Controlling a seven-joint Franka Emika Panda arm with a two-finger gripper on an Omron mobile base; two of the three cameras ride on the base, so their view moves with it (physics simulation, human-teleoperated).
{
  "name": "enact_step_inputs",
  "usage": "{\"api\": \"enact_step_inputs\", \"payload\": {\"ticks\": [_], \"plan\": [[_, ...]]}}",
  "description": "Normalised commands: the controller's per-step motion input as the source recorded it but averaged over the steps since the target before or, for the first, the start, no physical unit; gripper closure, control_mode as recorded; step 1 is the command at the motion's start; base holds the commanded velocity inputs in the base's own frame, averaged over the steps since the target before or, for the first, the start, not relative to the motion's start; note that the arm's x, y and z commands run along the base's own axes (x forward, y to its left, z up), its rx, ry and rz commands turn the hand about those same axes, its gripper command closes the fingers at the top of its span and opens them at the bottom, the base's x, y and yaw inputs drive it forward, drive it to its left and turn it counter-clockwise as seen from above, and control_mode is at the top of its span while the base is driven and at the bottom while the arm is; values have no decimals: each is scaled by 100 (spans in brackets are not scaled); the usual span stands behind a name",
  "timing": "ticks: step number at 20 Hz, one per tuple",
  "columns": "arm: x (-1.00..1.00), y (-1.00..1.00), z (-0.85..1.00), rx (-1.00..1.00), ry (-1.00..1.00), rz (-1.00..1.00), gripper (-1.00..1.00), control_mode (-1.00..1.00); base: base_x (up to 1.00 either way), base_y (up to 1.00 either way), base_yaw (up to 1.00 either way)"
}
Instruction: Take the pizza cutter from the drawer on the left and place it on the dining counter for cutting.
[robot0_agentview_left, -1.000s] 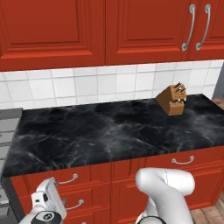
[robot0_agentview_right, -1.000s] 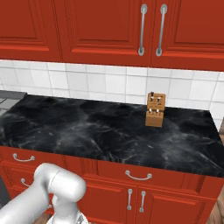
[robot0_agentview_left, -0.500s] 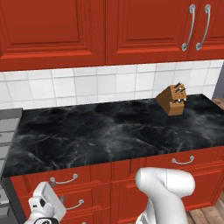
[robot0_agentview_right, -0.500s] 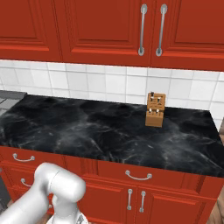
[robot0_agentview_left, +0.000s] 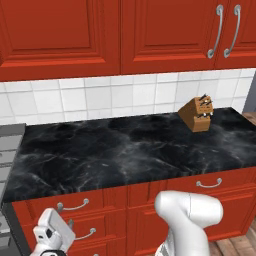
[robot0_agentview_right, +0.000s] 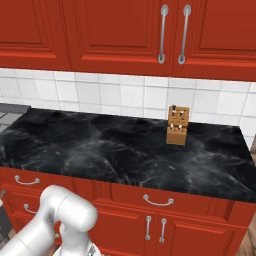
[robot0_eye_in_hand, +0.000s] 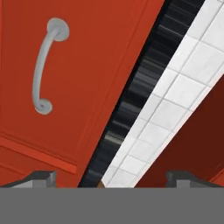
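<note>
The gripper (robot0_eye_in_hand: 111, 177) stands open and holds nothing; in the hand view its two dark finger tips (robot0_eye_in_hand: 41, 177) sit far apart at the bottom. That view is rolled and faces a closed red drawer (robot0_eye_in_hand: 74, 74) front with a curved silver bar handle (robot0_eye_in_hand: 43, 65), the counter's black edge and the white tiled wall (robot0_eye_in_hand: 175, 87) running slantwise past it.

The left base view shows the white hand (robot0_agentview_left: 50, 235) low at the left, before the left drawers under the black marble counter (robot0_agentview_left: 125, 150). A wooden knife block (robot0_agentview_left: 197, 114) stands upright at the counter's right rear, below red wall cupboards (robot0_agentview_left: 100, 35). The right base view gives the counter end and two narrow doors (robot0_agentview_right: 155, 230) beneath. The pizza cutter cannot be seen; every drawer is shut.
</note>
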Motion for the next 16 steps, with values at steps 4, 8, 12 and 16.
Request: {"api": "enact_step_inputs", "payload": {"ticks": [4,8,12,16], "plan": [[4,0,-34,0,-22,1,-100,-100,0,0,0],[10,-11,-22,2,-23,5,-100,-100,0,0,0],[13,-11,-15,8,-17,17,-100,-100,0,0,0],[2,-8,-12,10,-16,23,-100,-100,0,0,0]]}}
